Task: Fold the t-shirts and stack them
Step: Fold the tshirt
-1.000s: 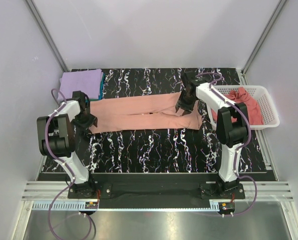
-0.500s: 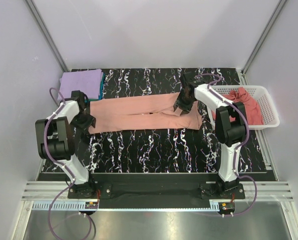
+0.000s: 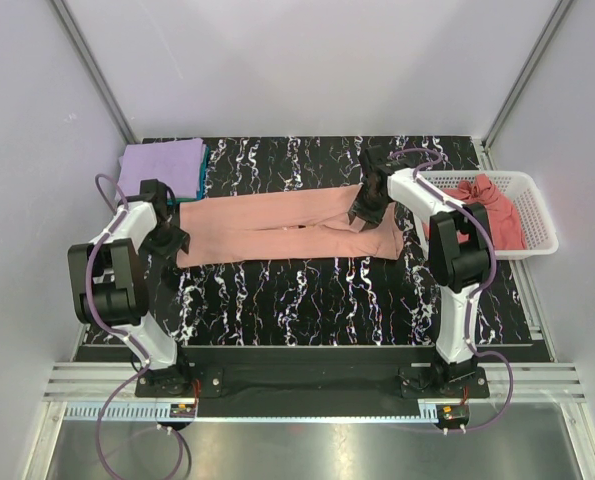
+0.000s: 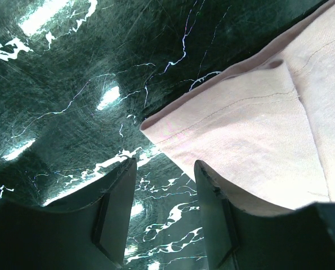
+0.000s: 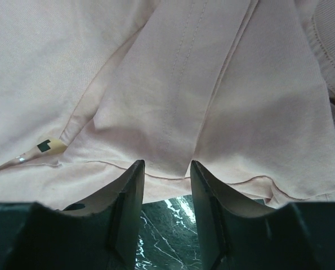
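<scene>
The salmon-pink t-shirt (image 3: 277, 228) lies folded lengthwise; the left gripper (image 4: 162, 169) and right gripper (image 5: 166, 164), both agape and empty, probably must pinch its ends next.

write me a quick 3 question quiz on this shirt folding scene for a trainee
1. True or false: the salmon t-shirt lies inside the white basket.
2. What lies on top of the teal t-shirt at the far left corner? A. the lavender t-shirt B. a towel C. nothing
3. Which gripper is at the salmon t-shirt's end nearest the basket?
Key: 1 false; 2 A; 3 the right gripper.
</scene>
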`<move>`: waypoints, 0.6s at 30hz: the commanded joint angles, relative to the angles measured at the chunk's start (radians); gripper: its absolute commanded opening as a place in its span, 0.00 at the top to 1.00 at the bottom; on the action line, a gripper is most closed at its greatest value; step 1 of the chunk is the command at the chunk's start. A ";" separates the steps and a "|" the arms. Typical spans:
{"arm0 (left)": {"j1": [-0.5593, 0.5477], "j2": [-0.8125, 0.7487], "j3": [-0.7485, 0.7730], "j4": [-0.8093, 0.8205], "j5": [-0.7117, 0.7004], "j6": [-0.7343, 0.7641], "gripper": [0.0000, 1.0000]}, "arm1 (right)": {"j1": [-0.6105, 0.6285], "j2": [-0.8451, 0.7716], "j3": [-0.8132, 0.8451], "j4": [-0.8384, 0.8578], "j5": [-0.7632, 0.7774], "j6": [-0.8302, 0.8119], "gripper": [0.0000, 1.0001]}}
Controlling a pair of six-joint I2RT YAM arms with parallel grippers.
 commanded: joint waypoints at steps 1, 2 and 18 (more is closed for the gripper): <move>-0.001 -0.046 0.020 0.010 -0.012 0.011 0.49 | 0.001 0.015 0.025 -0.015 0.036 0.012 0.55; -0.002 -0.049 0.022 0.007 -0.017 0.012 0.49 | 0.001 0.026 0.033 -0.023 0.034 0.013 0.55; -0.001 -0.052 0.032 -0.002 -0.040 0.014 0.49 | 0.001 0.046 0.120 -0.035 0.045 -0.002 1.00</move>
